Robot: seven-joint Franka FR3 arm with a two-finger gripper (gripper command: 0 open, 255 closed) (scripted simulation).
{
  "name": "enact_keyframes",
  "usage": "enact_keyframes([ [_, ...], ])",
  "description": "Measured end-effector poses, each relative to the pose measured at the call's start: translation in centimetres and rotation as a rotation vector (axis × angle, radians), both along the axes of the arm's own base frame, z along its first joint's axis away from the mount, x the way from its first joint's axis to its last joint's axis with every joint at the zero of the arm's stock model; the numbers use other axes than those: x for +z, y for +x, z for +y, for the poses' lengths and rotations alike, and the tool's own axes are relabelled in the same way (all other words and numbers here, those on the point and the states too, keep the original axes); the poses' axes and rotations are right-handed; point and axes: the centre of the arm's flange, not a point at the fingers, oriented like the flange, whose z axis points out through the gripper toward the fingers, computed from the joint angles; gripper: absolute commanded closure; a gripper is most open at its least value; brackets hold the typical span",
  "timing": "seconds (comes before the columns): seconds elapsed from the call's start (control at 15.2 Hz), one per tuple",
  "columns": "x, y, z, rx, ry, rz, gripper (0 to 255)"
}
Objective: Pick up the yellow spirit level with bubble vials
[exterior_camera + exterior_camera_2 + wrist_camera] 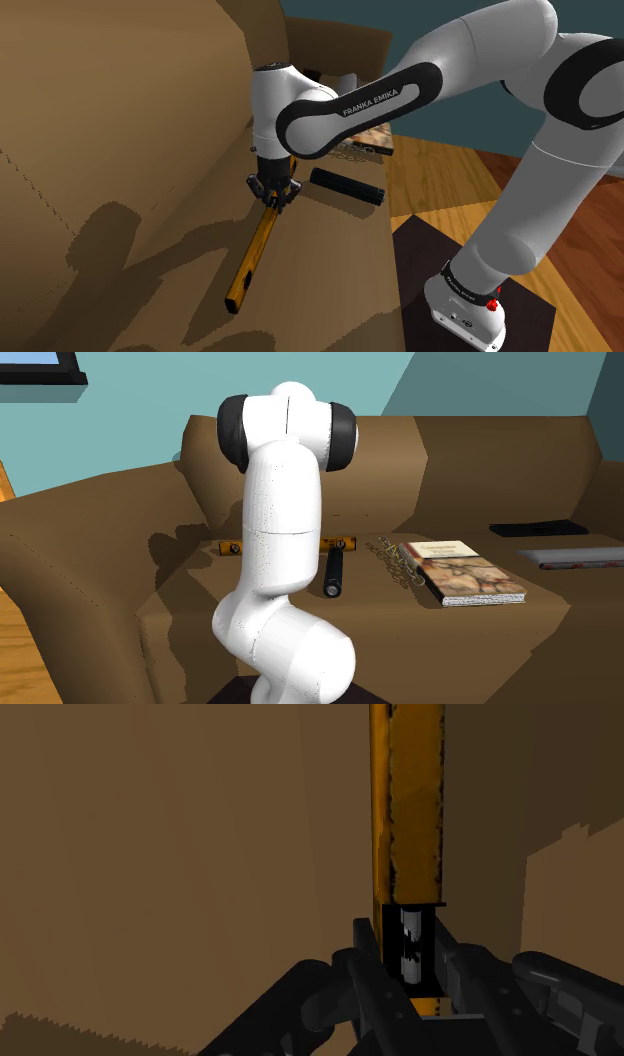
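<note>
A white Franka arm (470,90) reaches from its stand (466,312) over the seat of a brown sofa (90,542), its black gripper (272,192) lowered onto the middle of an orange-yellow spirit level (252,255); in the wrist view the two fingers (366,962) are closed in against either side of the level (410,804), right at a black window holding a pale vial, so the gripper (410,966) has the tool clasped between them; the rest of the level runs straight away to both sides of the fingers over the brown cushion. In the second exterior view the level (229,548) lies along the rear of the seat, close to the foot of the backrest and parallel to it, its middle hidden behind the arm; whether the level is off the cushion cannot be told. A black cylinder (333,572) lies just beside one end of the level, pointing toward the seat's front edge; farther along the seat rest a book with a mottled brown cover (470,578), a flat black object (538,529) and a pale grey one (575,557), all well apart from the level; a teal wall (130,412) stands behind the sofa, and wooden floor (570,240) shows beside the stand.
</note>
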Motion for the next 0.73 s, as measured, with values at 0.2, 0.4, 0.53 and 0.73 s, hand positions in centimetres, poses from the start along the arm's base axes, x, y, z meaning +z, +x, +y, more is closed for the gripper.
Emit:
enact_keyframes([
  [0.2,0.0,0.0,0.0,0.000,0.000,0.000,255],
  [0.4,0.6,-0.1,0.0,0.000,0.000,0.000,255],
  [0.53,1.6,0.0,-0.1,0.000,0.000,0.000,255],
  [0.73,3.1,0.1,-0.1,0.000,0.000,0.000,255],
])
